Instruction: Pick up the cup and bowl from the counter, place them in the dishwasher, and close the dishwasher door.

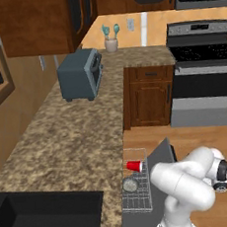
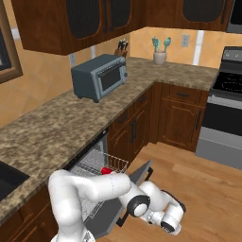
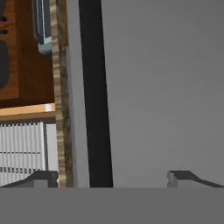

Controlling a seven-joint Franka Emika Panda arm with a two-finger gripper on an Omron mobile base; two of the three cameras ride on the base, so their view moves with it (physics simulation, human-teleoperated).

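Both dishes sit in the dishwasher [image 1: 146, 216] rack: the cup [image 1: 134, 166] on its side, the bowl [image 1: 130, 184] beside it. The claw [image 3: 113, 178] is wide open, holding nothing, facing the dishwasher door [image 3: 166, 87]. It might slide off the smooth door, leaving it half open.

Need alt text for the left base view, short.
The red cup lies on its side and the grey bowl sits in the dishwasher's wire rack beside the half-raised dishwasher door. The white arm bends low at lower right, with the granite counter on the left.
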